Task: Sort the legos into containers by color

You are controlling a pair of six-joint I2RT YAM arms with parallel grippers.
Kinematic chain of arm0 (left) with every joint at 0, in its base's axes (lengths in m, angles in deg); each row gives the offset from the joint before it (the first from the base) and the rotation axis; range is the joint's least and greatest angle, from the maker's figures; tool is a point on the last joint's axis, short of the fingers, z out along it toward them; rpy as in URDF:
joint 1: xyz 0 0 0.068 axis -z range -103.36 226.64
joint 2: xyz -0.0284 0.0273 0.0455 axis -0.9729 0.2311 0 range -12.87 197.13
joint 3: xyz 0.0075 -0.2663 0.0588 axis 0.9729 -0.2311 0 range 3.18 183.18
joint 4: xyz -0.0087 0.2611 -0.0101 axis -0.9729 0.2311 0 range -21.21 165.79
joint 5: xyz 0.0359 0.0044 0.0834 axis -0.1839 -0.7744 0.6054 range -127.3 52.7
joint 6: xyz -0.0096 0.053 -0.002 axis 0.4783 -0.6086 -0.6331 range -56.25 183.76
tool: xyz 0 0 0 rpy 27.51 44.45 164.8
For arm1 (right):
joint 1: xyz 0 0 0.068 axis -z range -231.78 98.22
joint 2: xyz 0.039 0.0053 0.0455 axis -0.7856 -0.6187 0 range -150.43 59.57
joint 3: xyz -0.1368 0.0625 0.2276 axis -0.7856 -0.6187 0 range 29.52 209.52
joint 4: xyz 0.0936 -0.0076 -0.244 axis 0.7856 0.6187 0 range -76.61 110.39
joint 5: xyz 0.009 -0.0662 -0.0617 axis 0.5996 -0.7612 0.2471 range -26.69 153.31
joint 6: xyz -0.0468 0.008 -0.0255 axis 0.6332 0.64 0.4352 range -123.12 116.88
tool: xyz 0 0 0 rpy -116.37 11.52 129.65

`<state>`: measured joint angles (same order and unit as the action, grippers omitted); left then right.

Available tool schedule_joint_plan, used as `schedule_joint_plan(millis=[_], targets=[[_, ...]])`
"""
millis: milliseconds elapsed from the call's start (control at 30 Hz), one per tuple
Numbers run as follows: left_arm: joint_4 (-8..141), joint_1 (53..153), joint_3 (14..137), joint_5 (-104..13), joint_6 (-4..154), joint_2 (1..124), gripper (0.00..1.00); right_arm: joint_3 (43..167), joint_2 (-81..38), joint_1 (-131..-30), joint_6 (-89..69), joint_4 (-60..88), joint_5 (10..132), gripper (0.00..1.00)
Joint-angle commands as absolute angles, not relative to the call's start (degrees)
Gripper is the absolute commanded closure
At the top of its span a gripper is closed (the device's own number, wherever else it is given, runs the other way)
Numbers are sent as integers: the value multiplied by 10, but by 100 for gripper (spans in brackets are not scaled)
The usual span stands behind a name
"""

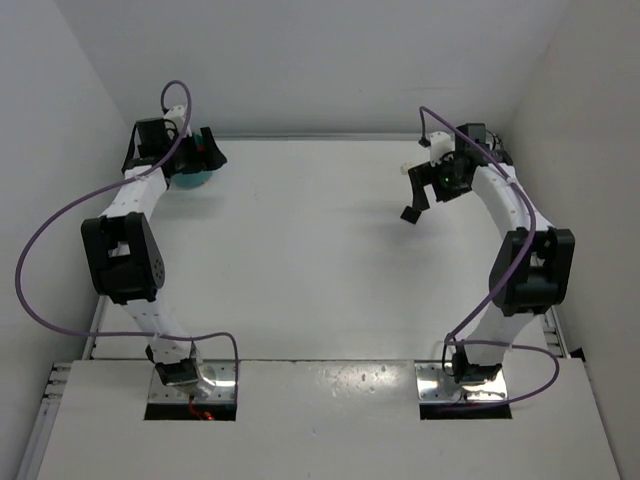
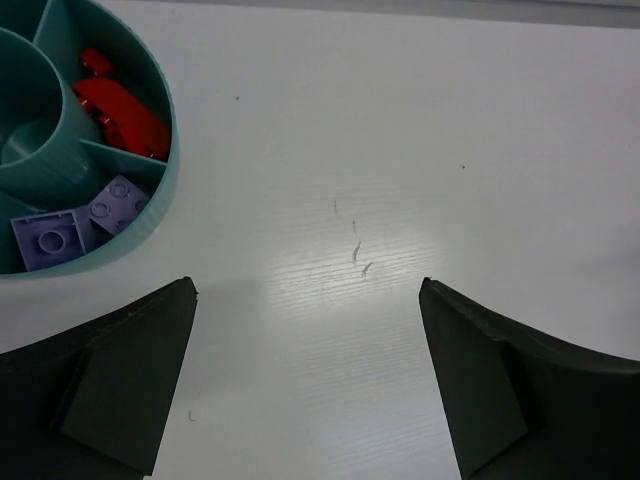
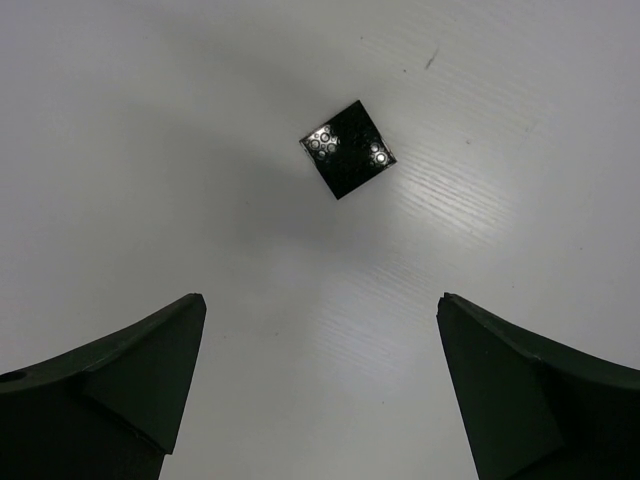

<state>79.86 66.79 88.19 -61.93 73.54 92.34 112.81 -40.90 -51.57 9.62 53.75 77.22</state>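
The teal bowl (image 2: 163, 170) sits at the upper left of the left wrist view, split by dividers around a central ring. One compartment holds red legos (image 2: 122, 112), the one beside it two purple legos (image 2: 118, 204). My left gripper (image 2: 307, 286) is open and empty over bare table just right of the bowl. From above, the bowl (image 1: 190, 181) lies mostly hidden under the left gripper (image 1: 205, 155) at the far left. A black lego (image 3: 348, 149) lies flat on the table ahead of my right gripper (image 3: 321, 299), which is open, empty and above the table (image 1: 420, 200).
White walls close in the table at the back and both sides. Purple cables loop off both arms. A raised white ledge (image 1: 330, 420) holding the arm bases runs along the near edge.
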Motion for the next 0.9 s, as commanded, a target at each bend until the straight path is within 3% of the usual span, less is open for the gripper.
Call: schedule_joint_plan(millis=[0, 867], targets=[[768, 659, 926, -618, 751, 933, 0, 1164, -414, -515, 99, 543, 764, 1], [778, 618, 979, -601, 730, 1026, 0, 1230, -483, -515, 115, 543, 731, 1]])
